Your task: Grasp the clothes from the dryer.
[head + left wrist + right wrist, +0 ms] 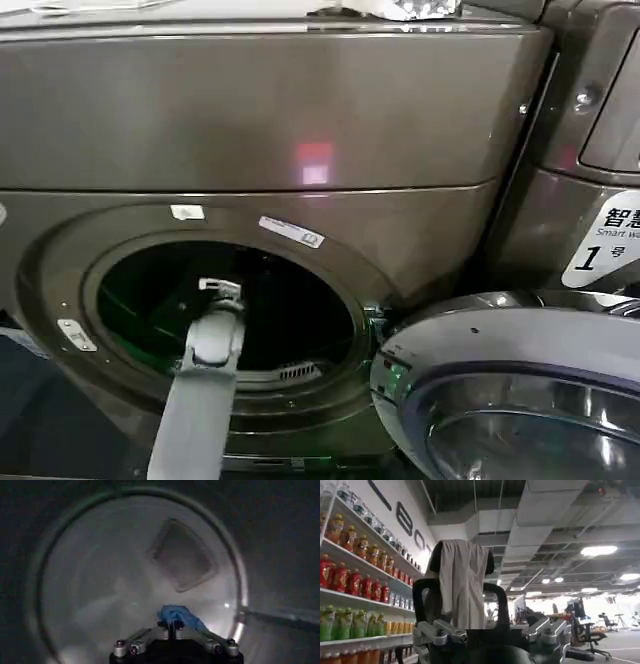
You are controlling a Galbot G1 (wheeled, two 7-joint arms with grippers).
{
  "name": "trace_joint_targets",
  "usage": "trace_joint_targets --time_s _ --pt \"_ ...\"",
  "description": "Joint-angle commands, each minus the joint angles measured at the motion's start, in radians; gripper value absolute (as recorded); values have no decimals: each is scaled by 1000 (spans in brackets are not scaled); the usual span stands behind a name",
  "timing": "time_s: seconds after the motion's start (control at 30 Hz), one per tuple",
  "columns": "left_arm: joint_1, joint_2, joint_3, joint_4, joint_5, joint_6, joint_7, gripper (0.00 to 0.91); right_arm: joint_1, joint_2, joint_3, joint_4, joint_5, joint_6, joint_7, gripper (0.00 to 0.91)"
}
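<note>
Your left arm [200,400] is a smooth pale-grey link with a rounded grey wrist joint and a small white-and-black fitting at its far tip. Both wrist cameras show you silver linkage bars with round screw heads on a black gripper body.

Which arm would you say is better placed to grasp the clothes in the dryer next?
The left. Its gripper is already inside the dryer drum, right at the blue cloth. The right gripper points away from the machine, toward a chair and drink shelves.
</note>
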Motion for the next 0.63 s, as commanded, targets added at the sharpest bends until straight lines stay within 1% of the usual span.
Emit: trace_joint_targets --time_s 0.03,0.07,0.13,0.2,0.4,0.63 --pt "64 -16 4 -96 -109 64 -151 0 -2 5 -1 1 3 7 -2 907" --pt "64 -16 3 -97 -106 65 -150 0 -3 6 -1 3 1 3 4 907" --pt "62 -14 3 -96 -106 70 -145 0 -4 6 9 21 6 -33 20 907" --pt "65 -9 5 -100 -107 75 -140 0 -2 3 14 16 5 -44 23 907" --pt "72 -4 5 -102 -91 68 -114 0 -4 1 27 12 7 -47 49 907" --pt "77 -3 3 -98 -93 70 -101 0 -5 2 33 10 3 -44 50 907"
